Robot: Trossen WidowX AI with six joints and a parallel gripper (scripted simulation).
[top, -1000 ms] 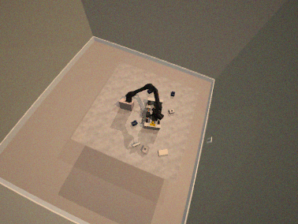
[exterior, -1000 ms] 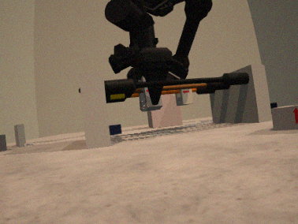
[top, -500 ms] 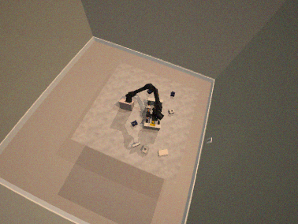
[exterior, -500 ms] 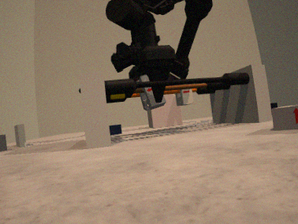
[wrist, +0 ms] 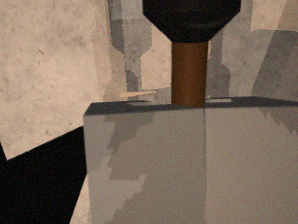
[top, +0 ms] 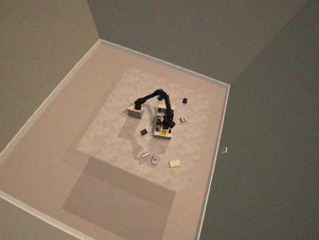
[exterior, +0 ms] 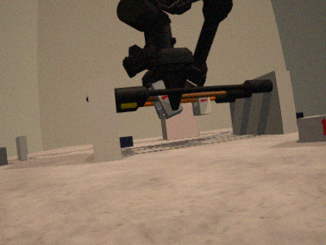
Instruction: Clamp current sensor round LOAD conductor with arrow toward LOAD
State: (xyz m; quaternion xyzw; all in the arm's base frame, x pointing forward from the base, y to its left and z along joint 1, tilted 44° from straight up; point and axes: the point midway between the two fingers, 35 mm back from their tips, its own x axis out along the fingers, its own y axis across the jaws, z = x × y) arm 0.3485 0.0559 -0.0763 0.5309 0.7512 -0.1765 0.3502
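In the exterior view, you had the end effector at upper centre, its fingers clamped on the grey split-core current sensor, which tilted among the rails. That view alone showed you its red arrow, pointing left, and a second grey sensor to its right.

The wrist view gave you what the others did not: the sensor's broad face with a seam, and an orange-brown conductor meeting its top edge below a black collar.

The top view placed your end effector over the stand, with small parts scattered around it on the table. There the sensor was too small to make out. The yellow label was unreadable, and you could not tell whether the sensor's halves met.
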